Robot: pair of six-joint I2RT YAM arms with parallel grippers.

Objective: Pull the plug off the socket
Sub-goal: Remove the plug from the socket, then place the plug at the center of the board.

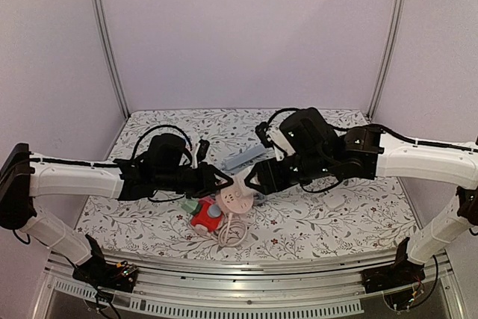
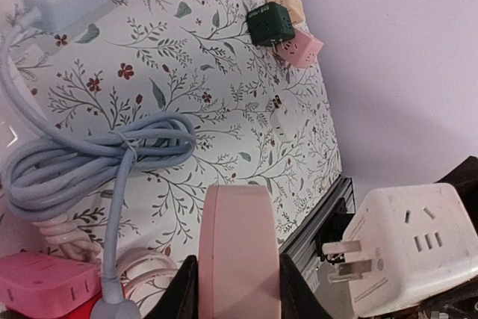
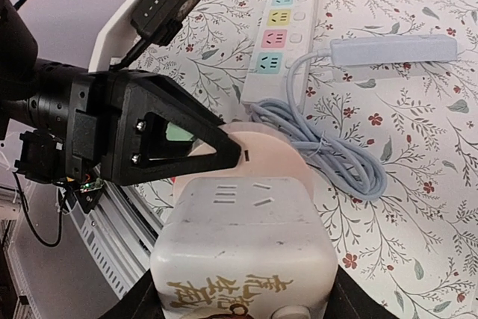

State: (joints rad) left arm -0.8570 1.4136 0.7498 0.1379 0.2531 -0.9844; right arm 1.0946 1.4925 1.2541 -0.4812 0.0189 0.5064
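**Operator:** What is hard to see here?

**Helper:** From above, your left arm point(image 1: 75, 177) and right arm point(image 1: 426, 158) meet over the flowery desk point(image 1: 336, 214). Their black tips hide most of the white plug point(image 2: 407, 248). From up there you cannot tell if it is in or out. In the right wrist view the plug's pins are hidden and its bottom is cut off. In the left wrist view the pink round socket point(image 2: 237, 252) is cut off at the bottom edge.

**Operator:** So where is the plug?

**Helper:** The left wrist view shows you. Its metal pins are bare, out in the air. They are near the pink round socket but not touching it. Your right jaws stand wide apart, one on each side of the white plug, and hold it. Your left jaws are close together and pinch the thin socket by its flat sides.

**Operator:** How many things are there?

**Helper:** You have two arms, one plug and one socket. Three little cubes huddle far back in the left wrist view: a dark green cube point(image 2: 270, 22), a pink cube point(image 2: 302, 46) and a cream cube point(image 2: 287, 1). You have two long strips. One is a blue strip point(image 3: 392, 51) with a coiled cord point(image 3: 336, 147). The other is a white strip point(image 3: 287, 20) with six coloured sockets showing, and its top is cut off. From above you also see a red block point(image 1: 208, 218) and a white cord loop point(image 1: 233, 233) below the jaws.
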